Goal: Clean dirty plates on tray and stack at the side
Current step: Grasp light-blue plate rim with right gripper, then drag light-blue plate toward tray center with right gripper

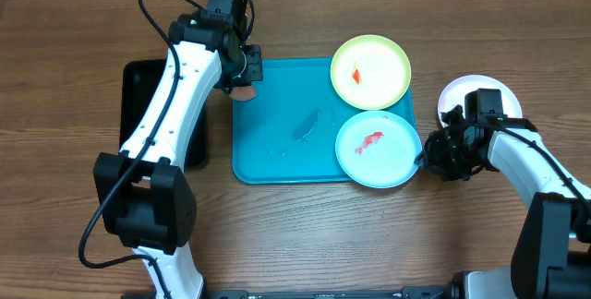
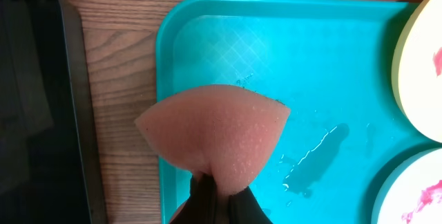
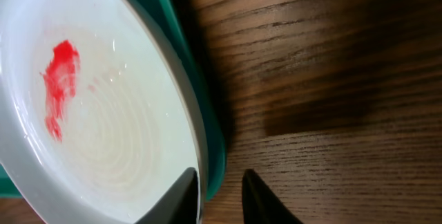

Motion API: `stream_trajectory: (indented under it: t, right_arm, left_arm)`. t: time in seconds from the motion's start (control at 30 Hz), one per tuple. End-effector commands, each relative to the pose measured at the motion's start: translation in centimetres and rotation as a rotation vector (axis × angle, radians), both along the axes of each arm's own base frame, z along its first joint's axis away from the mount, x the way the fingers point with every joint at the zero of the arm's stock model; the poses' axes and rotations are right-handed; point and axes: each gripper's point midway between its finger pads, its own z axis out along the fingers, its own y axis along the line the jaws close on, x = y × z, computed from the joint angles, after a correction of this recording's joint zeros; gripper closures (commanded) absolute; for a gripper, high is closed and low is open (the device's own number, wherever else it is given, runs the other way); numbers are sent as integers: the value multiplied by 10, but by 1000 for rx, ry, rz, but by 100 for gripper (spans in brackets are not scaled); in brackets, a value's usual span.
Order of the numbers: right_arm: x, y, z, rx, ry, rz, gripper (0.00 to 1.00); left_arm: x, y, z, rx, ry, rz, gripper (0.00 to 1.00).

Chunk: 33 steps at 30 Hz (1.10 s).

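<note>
Plate [image 1: 377,149] light blue: likely light, stiff, slick; take by rim | right hand [image 3: 219,179]: narrow astride rim, grip unclear | left hand [image 2: 215,207]: pinching sponge [image 2: 221,131]

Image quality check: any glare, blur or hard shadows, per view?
Overhead: sharp and evenly lit; the wet streak on the tray reads as a dull grey smudge. Left wrist: the sponge is close and slightly soft, the streak catches small bright glints, and the black tray gives a dim reflection. Right wrist: the plate is close and soft-focus, and a dark shadow crosses the table.
</note>
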Motion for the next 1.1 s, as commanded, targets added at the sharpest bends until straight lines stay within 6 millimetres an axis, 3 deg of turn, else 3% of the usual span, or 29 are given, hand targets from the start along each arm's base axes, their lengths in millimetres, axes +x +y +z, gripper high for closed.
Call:
stream_trajectory:
  t: [0.0, 0.1, 0.27, 0.4, 0.57, 0.77, 1.07]
  right_arm:
    - [0, 3, 0, 9, 2, 0, 82]
    - [-2, 3, -1, 11, 9, -3, 96]
    - [-5, 5, -1, 12, 23, 5, 96]
    - [-11, 18, 1, 21, 40, 47, 96]
    - [-1, 50, 15, 22, 0, 142, 96]
    - [26, 102, 34, 23, -120, 181, 96]
    - [56, 158, 36, -68, -355, 283, 96]
  left_arm:
    - [3, -5, 8, -3, -22, 5, 96]
    - [3, -5, 8, 1, -23, 3, 96]
    - [3, -5, 8, 0, -23, 3, 96]
    - [3, -5, 8, 0, -23, 3, 96]
    - [3, -5, 8, 0, -22, 3, 96]
    - [3, -5, 8, -1, -23, 2, 96]
    - [4, -5, 8, -2, -26, 3, 96]
